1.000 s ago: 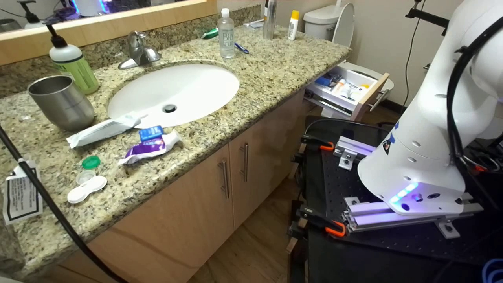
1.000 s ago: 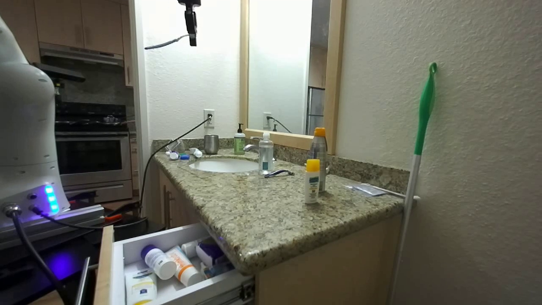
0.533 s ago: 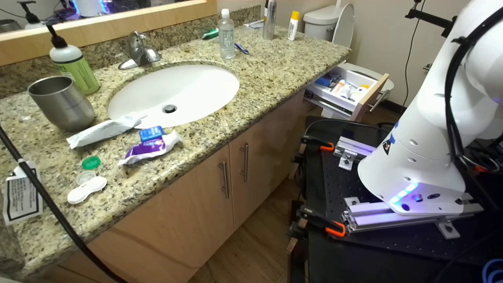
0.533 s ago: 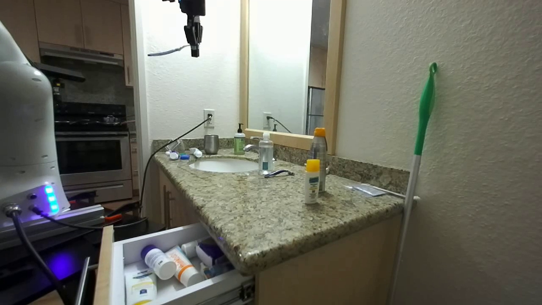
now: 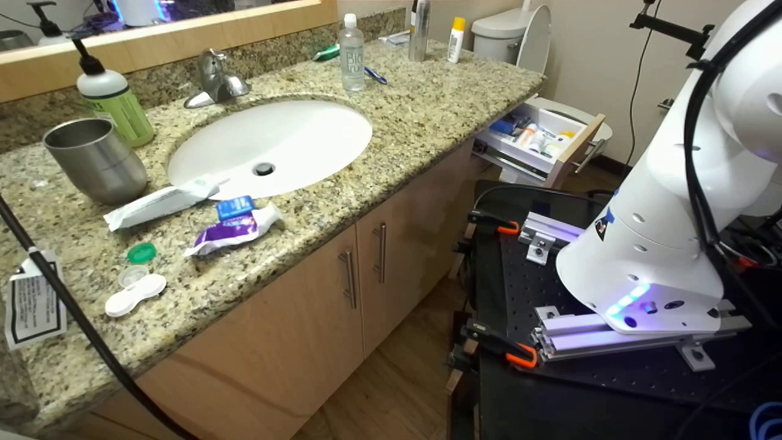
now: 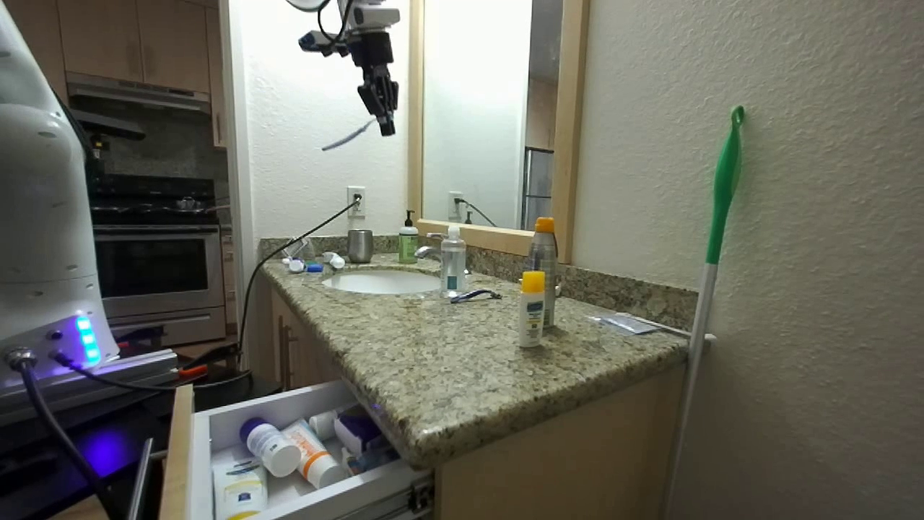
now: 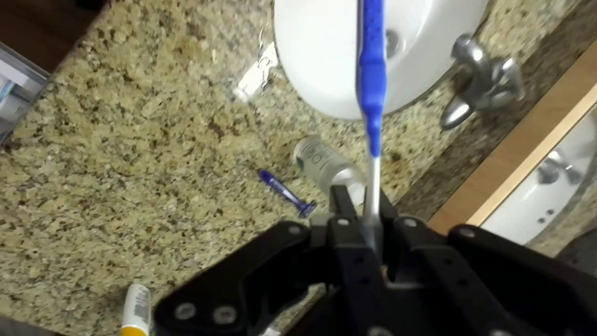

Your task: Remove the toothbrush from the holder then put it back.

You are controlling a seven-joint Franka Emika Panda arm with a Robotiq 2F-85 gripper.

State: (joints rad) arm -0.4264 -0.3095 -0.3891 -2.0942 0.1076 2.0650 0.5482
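Surface (image 7: 154,154): speckled stone, it lies below the gripper (image 7: 365,200); the things standing on it have kept their places since half a second ago.
Arm (image 6: 40,209): in an exterior view, more of it is visible above the gripper than half a second ago.
Sink (image 7: 322,60): below the gripper; in the wrist view its white bowl is ahead of the fingers (image 7: 343,203).
Gripper: its fingers are closed together, with only the white end of the toothbrush (image 7: 371,84) between them; in an exterior view it appears lower than half a second ago.
Clear bottle (image 5: 352,61): upright, below the gripper; on it can be read "Bio" and under this "tru", the rest is not clear.
Metal cup (image 5: 95,160): below the gripper, well apart from it.
White bottle (image 6: 532,318): with yellow cap, below the gripper; its print is too small to read.
Toothbrush: held in the gripper, apart from the surface; the blue handle goes forward from the fingers, and in an exterior view it slopes downward more than half a second ago.
Razor (image 7: 284,191): on the surface below the gripper, near the clear bottle.
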